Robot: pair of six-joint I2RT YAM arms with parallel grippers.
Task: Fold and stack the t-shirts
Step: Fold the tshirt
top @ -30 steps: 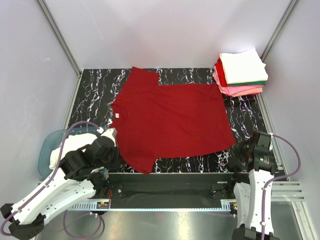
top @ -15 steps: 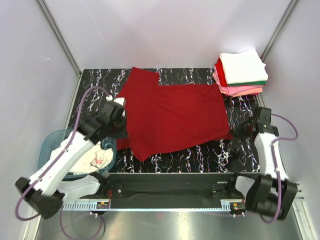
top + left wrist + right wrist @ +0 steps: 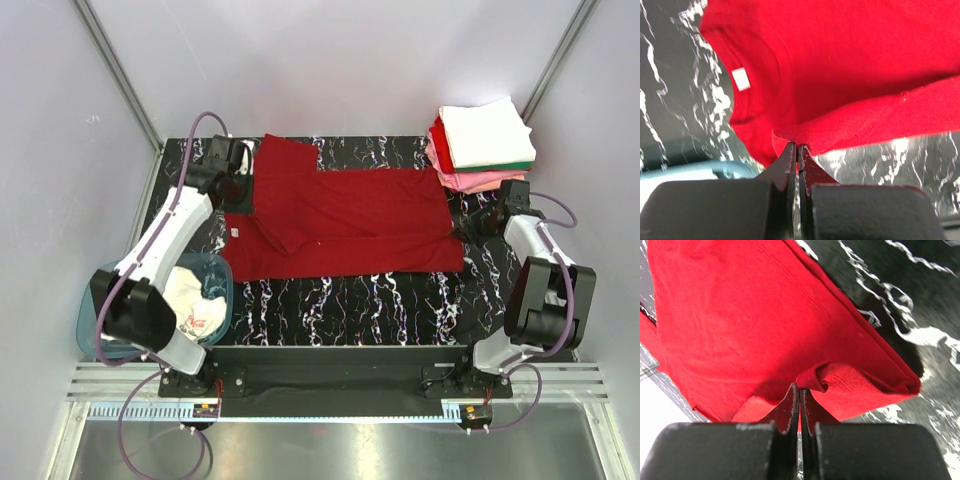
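The dark red t-shirt [image 3: 345, 225] lies on the black marbled table, its near part folded back, the far part still uncovered. My left gripper [image 3: 243, 170] is shut on the shirt's edge at the far left; in the left wrist view [image 3: 798, 146] the red cloth [image 3: 840, 75] is pinched between the jaws. My right gripper [image 3: 480, 222] is shut on the shirt's edge at the right; in the right wrist view [image 3: 800, 387] a fold of red cloth [image 3: 740, 315] sits at the closed tips. A stack of folded t-shirts [image 3: 482, 145], white on top, stands at the far right.
A teal tub [image 3: 95, 310] at the near left holds a white shirt with red print [image 3: 195, 300]. Grey walls and metal frame posts close in the table on three sides. The table's near strip [image 3: 350, 300] is bare marble.
Both arms have swung from the near edge toward the far side, carrying the shirt's near edge up and over, so it is now partly folded.
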